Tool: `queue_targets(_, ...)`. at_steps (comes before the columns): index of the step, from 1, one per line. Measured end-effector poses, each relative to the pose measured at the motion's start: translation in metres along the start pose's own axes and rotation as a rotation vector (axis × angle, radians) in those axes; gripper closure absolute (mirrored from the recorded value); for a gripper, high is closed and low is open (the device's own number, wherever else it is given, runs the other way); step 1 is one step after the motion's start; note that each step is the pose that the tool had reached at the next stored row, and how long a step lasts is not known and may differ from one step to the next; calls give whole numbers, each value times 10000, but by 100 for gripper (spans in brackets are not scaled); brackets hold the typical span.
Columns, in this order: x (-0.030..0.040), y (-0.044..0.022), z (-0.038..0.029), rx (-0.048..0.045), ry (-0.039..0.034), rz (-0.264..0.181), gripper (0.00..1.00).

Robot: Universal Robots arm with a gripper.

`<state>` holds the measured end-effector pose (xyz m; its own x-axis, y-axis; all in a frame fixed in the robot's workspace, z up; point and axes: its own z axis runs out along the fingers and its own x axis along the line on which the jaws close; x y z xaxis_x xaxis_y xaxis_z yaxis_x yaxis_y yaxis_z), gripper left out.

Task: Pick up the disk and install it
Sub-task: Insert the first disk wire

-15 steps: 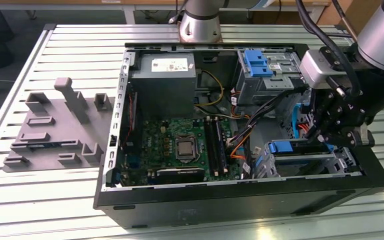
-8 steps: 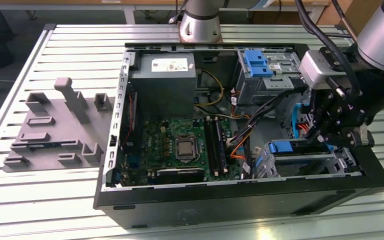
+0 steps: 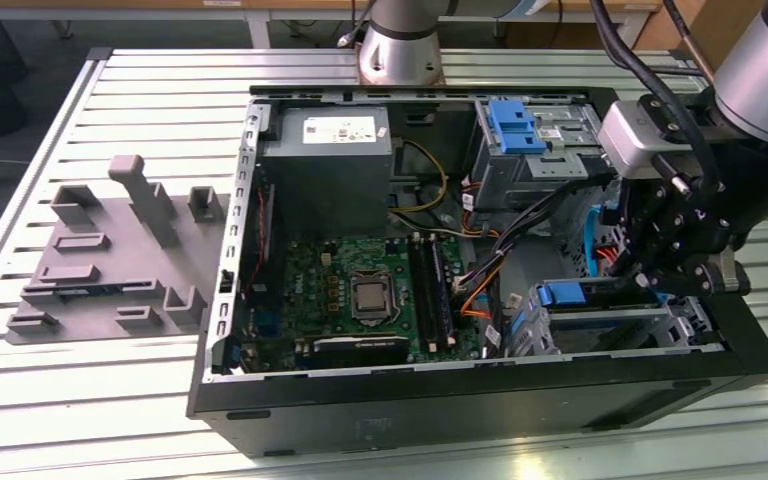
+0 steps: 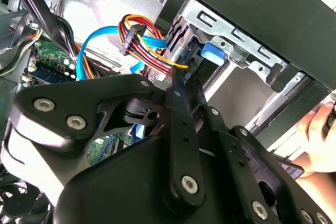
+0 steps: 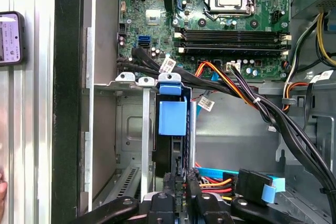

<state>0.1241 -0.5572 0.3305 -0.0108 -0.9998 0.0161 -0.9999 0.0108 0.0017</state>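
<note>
The pincer (image 3: 671, 285) is closed on the disk (image 5: 172, 118), which stands on its edge in the metal drive cage (image 5: 131, 145) at a corner of the open computer case (image 3: 491, 400).

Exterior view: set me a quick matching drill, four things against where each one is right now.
1 disk
2 fixture block
3 gripper
4 motherboard

A on table, outside case
B just above drive cage
C flat inside case
D slotted in drive cage

Pairs: 1-D, 2-A, 3-B, 4-C
</note>
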Motion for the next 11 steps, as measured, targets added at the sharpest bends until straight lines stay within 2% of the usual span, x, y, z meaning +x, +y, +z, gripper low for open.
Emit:
queue_targets(1, 0, 0, -9, 0, 2, 0, 76)
queue_targets(7, 2, 0, -109, 0, 1, 1, 76)
queue_targets(11, 2, 0, -121, 0, -2, 0, 76)
